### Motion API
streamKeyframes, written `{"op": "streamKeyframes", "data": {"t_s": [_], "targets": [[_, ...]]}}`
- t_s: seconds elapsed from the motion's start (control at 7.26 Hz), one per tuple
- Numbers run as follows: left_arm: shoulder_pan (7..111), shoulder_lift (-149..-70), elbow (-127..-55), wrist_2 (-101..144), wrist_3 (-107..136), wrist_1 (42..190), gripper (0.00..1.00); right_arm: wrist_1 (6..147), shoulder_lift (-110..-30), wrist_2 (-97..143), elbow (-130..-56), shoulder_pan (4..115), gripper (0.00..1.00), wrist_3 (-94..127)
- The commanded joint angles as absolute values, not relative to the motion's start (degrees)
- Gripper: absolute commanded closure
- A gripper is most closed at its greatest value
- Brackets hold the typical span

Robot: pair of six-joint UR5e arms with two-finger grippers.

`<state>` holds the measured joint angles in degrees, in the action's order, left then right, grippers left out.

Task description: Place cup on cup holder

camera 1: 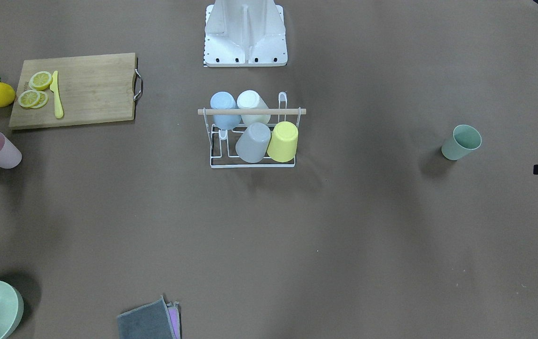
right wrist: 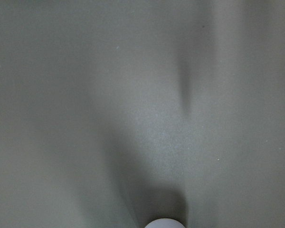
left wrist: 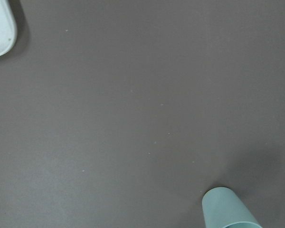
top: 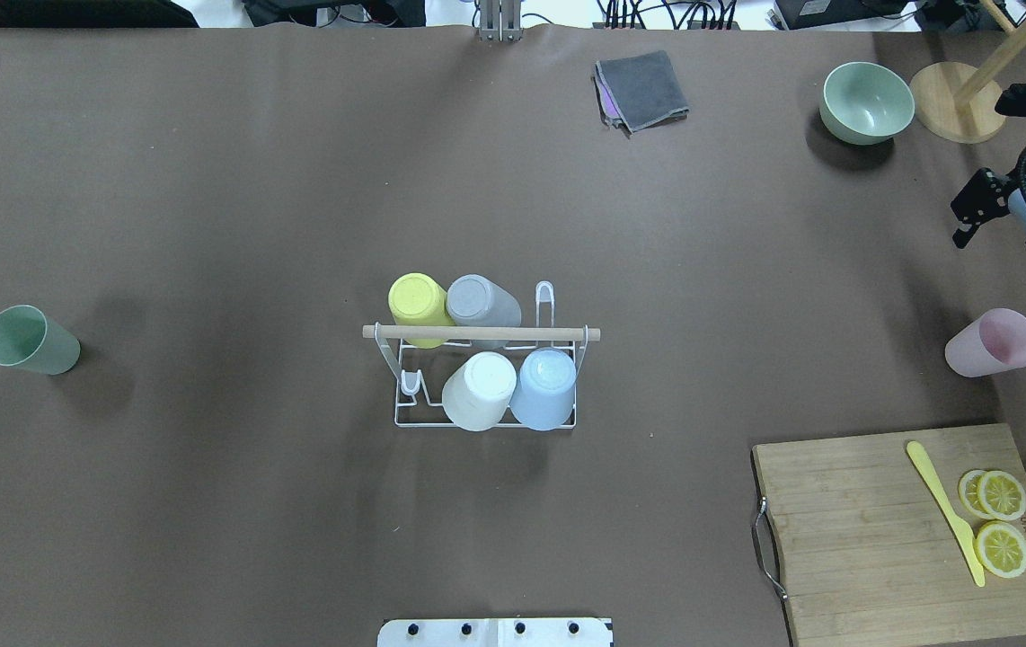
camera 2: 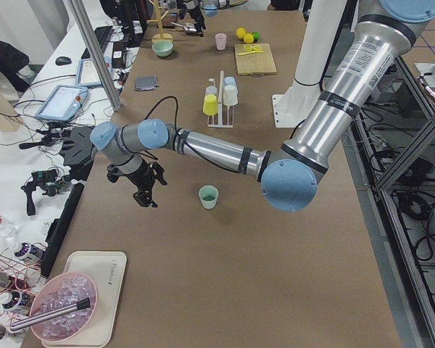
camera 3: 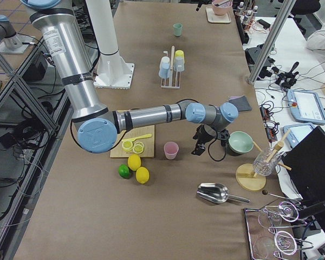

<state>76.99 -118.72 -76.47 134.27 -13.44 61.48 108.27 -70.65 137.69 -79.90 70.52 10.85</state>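
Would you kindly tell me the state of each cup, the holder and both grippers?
Holder: upright, four inverted cups on it, two prongs free.
Green cup: upright, empty, on table.
Pink cup: upright, empty, on table.
Left gripper: empty; open.
Right gripper: empty; open.

Table (top: pixel 207 225) cover: matt brown, paper-like sheet, no glare. Cup holder (camera 1: pixel 252 111): smooth white-coated wire, with the rod (top: pixel 477 333) in bare light wood. Yellow cup (top: pixel 419 305), green cup (top: pixel 30 341), pink cup (top: pixel 991 343): matt plastic look. Cutting board (top: pixel 854 521): pale wood, strip grain visible, with a shiny metal handle (top: pixel 769 562). Cloth (top: pixel 643 88): grey fabric, soft-looking. Scoop (camera 3: pixel 214 192): polished metal, near mirror. Left arm (camera 2: pixel 348 80) tube: satin silver metal. Joint cap (camera 2: pixel 286 185): smooth blue plastic.
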Motion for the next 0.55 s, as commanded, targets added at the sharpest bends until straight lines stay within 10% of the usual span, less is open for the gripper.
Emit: {"op": "streamKeyframes", "data": {"t_s": [0.0, 0.41], "targets": [[74.46, -119.00, -77.08, 134.30, -13.10, 60.30, 0.02, 114.75, -68.48, 137.90, -76.84, 70.14, 0.01, 1.26], [69.54, -120.58, -76.46, 134.21, -9.60, 58.98, 0.02, 119.34, -66.97, 138.42, -74.44, 69.17, 0.01, -2.64]]}}
